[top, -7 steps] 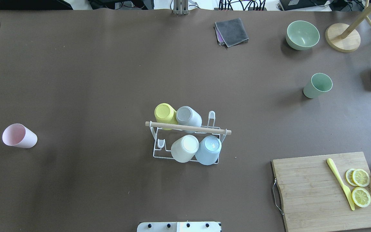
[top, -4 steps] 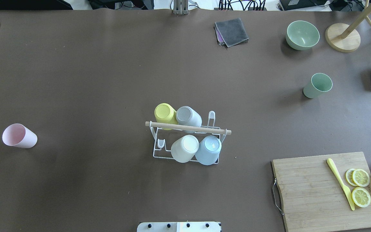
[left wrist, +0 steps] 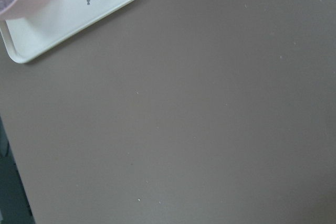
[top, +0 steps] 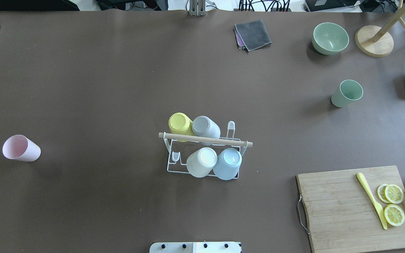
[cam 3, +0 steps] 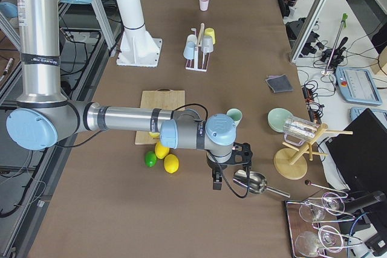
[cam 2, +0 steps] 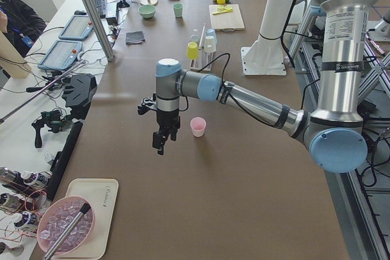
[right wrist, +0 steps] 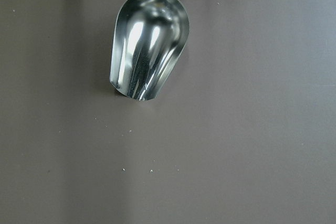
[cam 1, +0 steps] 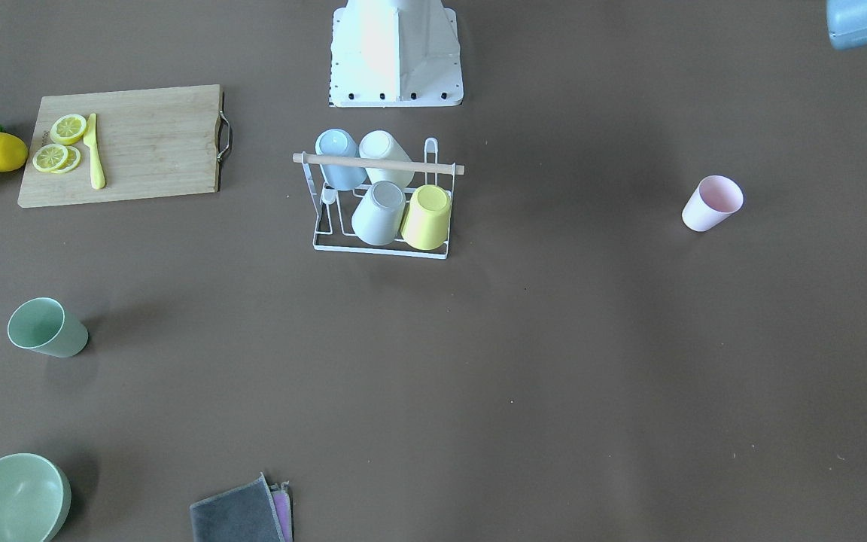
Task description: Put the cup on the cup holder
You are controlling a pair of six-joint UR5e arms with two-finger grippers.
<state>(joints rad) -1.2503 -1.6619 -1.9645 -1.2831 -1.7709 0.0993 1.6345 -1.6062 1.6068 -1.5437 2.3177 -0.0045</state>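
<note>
The white wire cup holder (top: pixel 223 141) with its wooden rod stands mid-table and carries upside-down yellow, grey, white and blue cups. A pink cup (top: pixel 21 148) stands loose far to the left. A green cup (top: pixel 346 93) stands loose at the right. My left gripper (cam 2: pixel 161 141) shows only in the exterior left view, hanging above the table a little beyond the pink cup (cam 2: pixel 198 126); it is open. My right gripper (cam 3: pixel 216 180) shows only in the exterior right view, over a metal scoop (right wrist: pixel 147 51); it is open too.
A cutting board (top: pixel 357 207) with lemon slices and a yellow knife lies at front right. A green bowl (top: pixel 330 38), a grey cloth (top: pixel 252 34) and a wooden stand (top: pixel 374 40) sit at the back. A white tray (left wrist: pixel 79 9) lies at the left end.
</note>
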